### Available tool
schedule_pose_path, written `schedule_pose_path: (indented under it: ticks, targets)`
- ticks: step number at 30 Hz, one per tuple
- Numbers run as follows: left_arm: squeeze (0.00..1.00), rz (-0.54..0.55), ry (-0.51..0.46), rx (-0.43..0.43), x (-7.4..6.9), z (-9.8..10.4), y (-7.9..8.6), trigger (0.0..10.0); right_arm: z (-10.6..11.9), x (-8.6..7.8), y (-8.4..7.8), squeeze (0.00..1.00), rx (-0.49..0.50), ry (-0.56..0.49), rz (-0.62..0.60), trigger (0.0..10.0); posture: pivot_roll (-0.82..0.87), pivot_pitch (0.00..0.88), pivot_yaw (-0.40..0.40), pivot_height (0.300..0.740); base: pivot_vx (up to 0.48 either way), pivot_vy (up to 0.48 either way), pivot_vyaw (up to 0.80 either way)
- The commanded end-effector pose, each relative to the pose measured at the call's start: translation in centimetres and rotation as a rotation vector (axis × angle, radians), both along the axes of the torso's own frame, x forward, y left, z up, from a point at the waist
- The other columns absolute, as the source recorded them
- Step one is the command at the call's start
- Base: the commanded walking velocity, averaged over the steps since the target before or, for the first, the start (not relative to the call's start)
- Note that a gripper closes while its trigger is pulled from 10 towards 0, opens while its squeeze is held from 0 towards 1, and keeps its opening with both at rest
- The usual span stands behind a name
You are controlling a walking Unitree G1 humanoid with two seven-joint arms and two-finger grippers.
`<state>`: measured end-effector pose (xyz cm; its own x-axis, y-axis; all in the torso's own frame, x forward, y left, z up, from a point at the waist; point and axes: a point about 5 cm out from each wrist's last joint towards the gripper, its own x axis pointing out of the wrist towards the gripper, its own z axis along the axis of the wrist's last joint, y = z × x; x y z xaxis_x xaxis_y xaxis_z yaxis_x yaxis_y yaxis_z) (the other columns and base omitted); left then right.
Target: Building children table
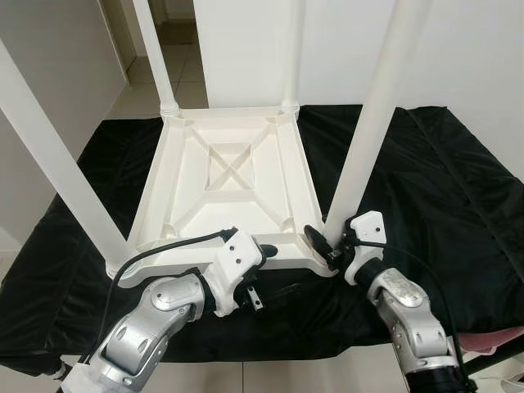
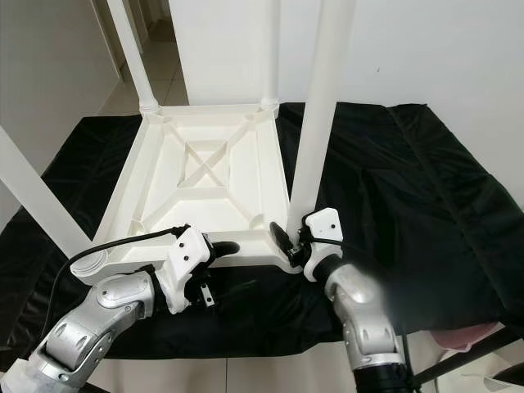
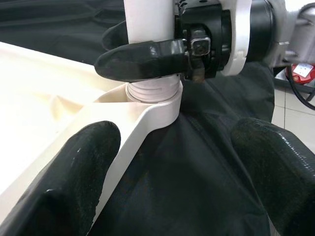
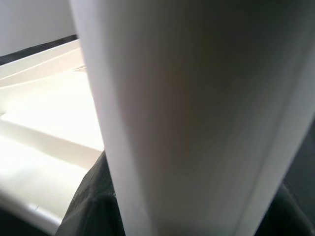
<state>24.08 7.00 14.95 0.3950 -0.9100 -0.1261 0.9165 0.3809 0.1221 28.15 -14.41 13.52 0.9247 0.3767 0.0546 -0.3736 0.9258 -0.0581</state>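
Silver jointed arms w/ white wrist housings, black cables; left hand (image 1: 264, 250), right hand (image 1: 318, 241): long black fingers.

An upturned child's tabletop (image 1: 237, 176) is laid on a cloth (image 1: 426, 188) over the table, w/ four legs stood up from its corners: far left (image 1: 157, 57), far right (image 1: 293, 53), near left (image 1: 57, 160), near right (image 1: 378, 106). The right tool (image 1: 326, 242) is set at the near-right corner, its fingers (image 3: 142, 60) closed round the base of that leg. The left tool (image 1: 264, 255) is placed at the near edge, just left of that corner, fingers (image 3: 69, 187) spread apart. Floor tiles (image 1: 155, 90) are seen behind, at far left.
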Motion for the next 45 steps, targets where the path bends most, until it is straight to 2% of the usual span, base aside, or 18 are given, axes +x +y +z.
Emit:
schedule_pose_path:
  ticks: [1,4,6,8,15,16,23,24,37,45]
  targets:
    - [0.00,-0.022,0.013,0.013,-0.3,-0.4,0.0,10.0,-0.7,-0.1,0.3,0.00,0.031,0.050,-0.034,10.0,-0.09,0.019,0.052,0.740,0.000,0.000,0.00]
    - [0.00,-0.005,0.012,-0.002,-0.1,-0.3,-0.2,10.0,-0.9,-0.7,1.4,0.00,0.055,0.071,-0.163,10.0,-0.09,0.023,0.056,0.740,0.000,0.000,0.00]
    - [0.00,-0.002,0.011,-0.004,-0.1,-0.3,-0.2,10.0,-0.9,-0.8,1.6,0.00,0.056,0.074,-0.189,10.0,-0.09,0.023,0.056,0.740,0.000,0.000,0.00]
    - [0.00,0.027,0.010,-0.017,0.1,-0.1,-0.1,10.0,-1.0,-0.9,2.2,0.00,0.077,0.079,-0.269,10.0,-0.09,0.027,0.062,0.740,0.000,0.000,0.00]
    - [0.00,0.068,0.014,-0.037,0.1,-0.1,0.0,10.0,-0.9,-1.2,2.7,0.00,0.109,0.083,-0.363,10.0,-0.09,0.033,0.064,0.740,0.000,0.000,0.00]
    - [0.00,0.074,0.016,-0.042,0.1,-0.1,0.0,10.0,-0.8,-1.4,3.0,1.00,0.112,0.072,-0.366,10.0,-0.09,0.028,0.071,0.740,0.000,0.000,0.00]
    - [0.00,0.065,0.012,-0.039,0.1,-0.1,-0.1,10.0,-0.8,-1.9,3.7,1.00,0.124,0.075,-0.332,10.0,-0.10,0.024,0.078,0.740,0.000,0.000,0.00]
    - [0.00,0.066,0.007,-0.037,0.2,-0.1,-0.1,10.0,-0.8,-2.0,3.7,0.00,0.112,0.073,-0.327,10.0,-0.11,0.021,0.081,0.740,0.000,0.000,0.00]
    - [0.00,0.067,-0.012,-0.022,0.2,-0.3,0.2,10.0,-2.0,-2.7,3.7,0.00,0.045,0.079,-0.301,10.0,-0.12,0.000,0.120,0.740,0.000,0.000,0.00]
    - [0.00,0.049,-0.025,-0.008,0.5,-0.2,0.0,10.0,-1.9,-2.5,3.3,0.00,0.028,0.063,-0.317,10.0,-0.13,0.000,0.128,0.740,0.000,0.000,0.00]
